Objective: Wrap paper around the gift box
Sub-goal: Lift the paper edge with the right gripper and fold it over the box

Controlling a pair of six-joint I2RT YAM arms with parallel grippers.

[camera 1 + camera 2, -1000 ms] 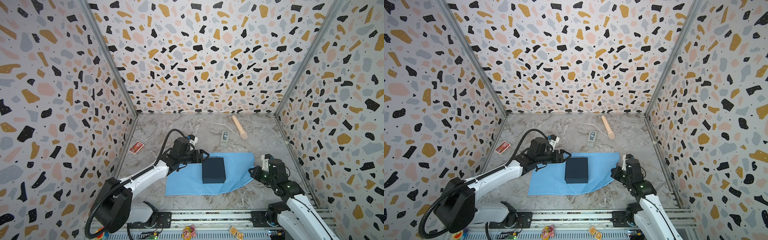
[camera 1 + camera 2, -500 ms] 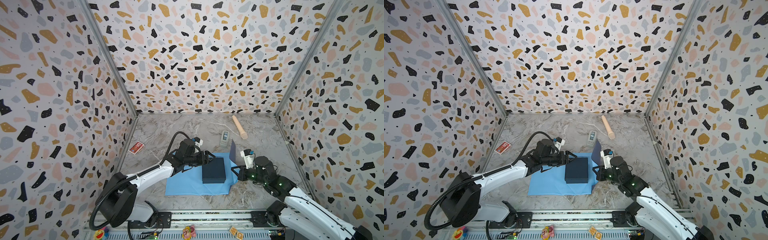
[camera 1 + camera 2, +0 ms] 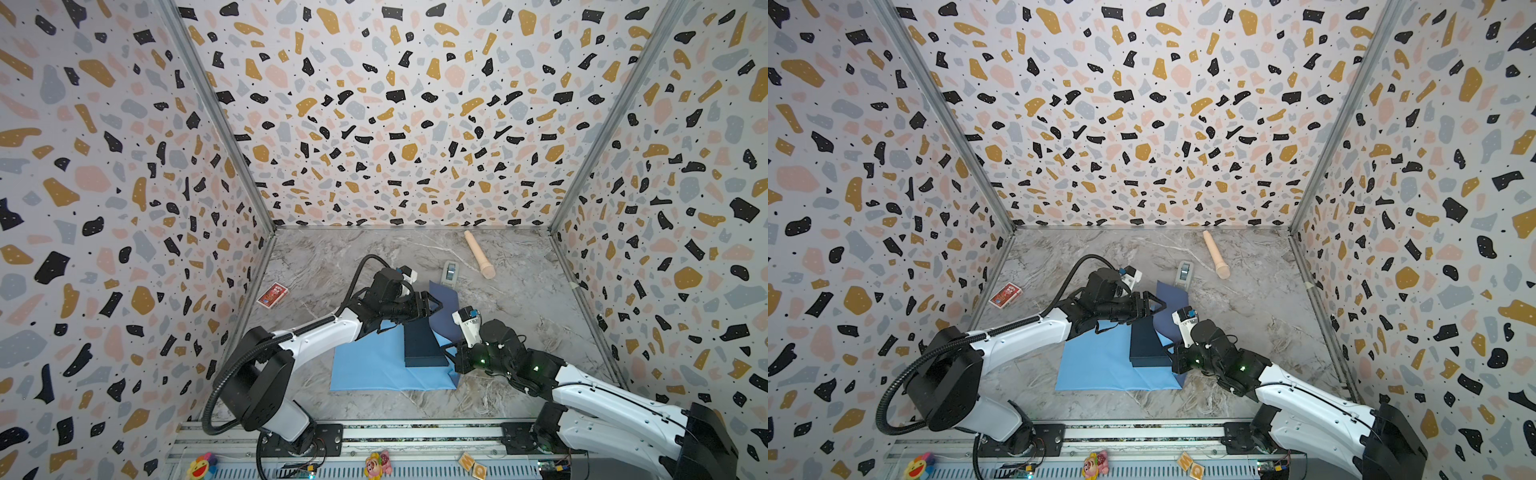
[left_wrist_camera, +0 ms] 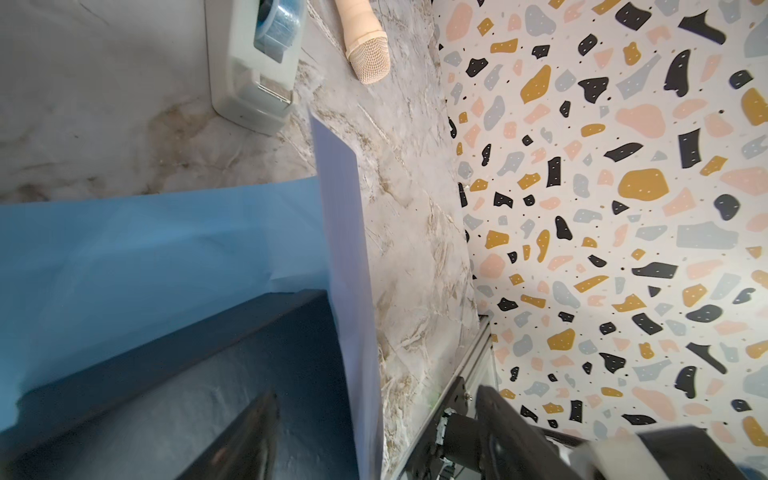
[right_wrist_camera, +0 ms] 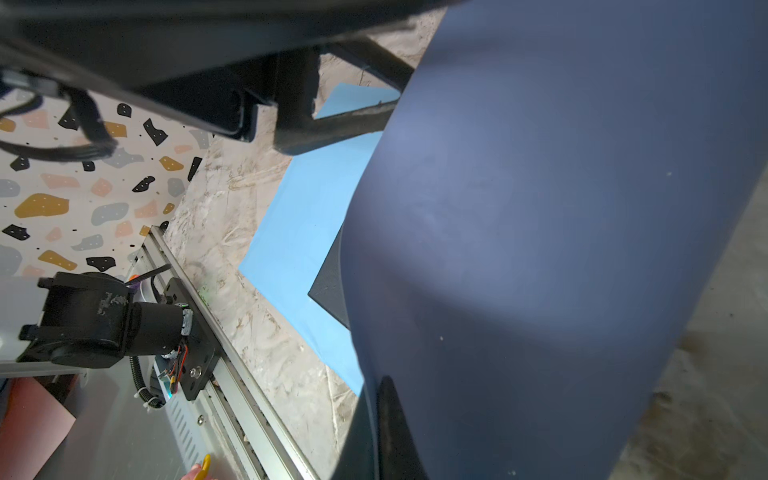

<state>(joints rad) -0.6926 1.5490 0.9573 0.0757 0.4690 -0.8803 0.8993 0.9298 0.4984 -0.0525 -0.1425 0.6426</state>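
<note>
The left arm rises from its base on the front rail and stretches low and long across the grey marbled worktop (image 3: 523, 307). Its forearm is nearly level, and the wrist hangs over the far edge of the gift box (image 3: 424, 351). The left claw (image 3: 434, 307) points to the right with its jaws spread apart and grips nothing. In the left wrist view the raised flap of the paper (image 4: 345, 249) stands between its two fingers (image 4: 249, 436), above the box top (image 4: 145, 382). The right arm lies low from the front right corner and reaches left, with its wrist just beside the box's right side. The right claw (image 3: 451, 353) is clenched on the edge of the paper (image 3: 370, 363). It holds that side up, so the duller dark face (image 5: 540, 228) curves up beside and above the box. The rest of the sheet lies flat, light side up, under the box and out to its left in both top views (image 3: 1100, 361). The gift box (image 3: 1146, 349) sits on the sheet's right part, near the middle front of the worktop. A grey tape dispenser (image 3: 450, 272) lies just beyond the lifted flap.
</note>
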